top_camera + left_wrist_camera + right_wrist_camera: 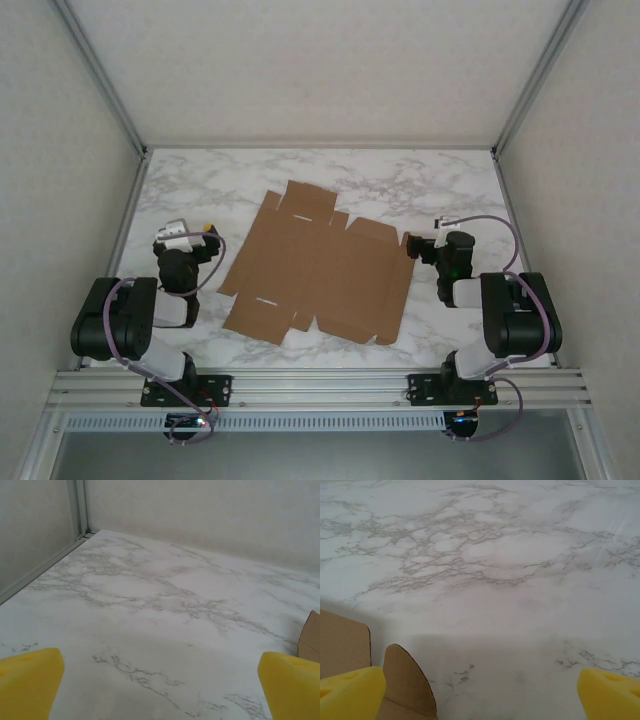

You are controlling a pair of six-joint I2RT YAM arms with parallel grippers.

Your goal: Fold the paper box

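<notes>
Brown paper box flat, long axis roughly left-right

1 box, one flat sheet. 1 table. 2 arms: left arm, right arm. 2 grippers: left gripper, right gripper. 2 yellow fingers per gripper, 4 total. 3 walls.
</notes>
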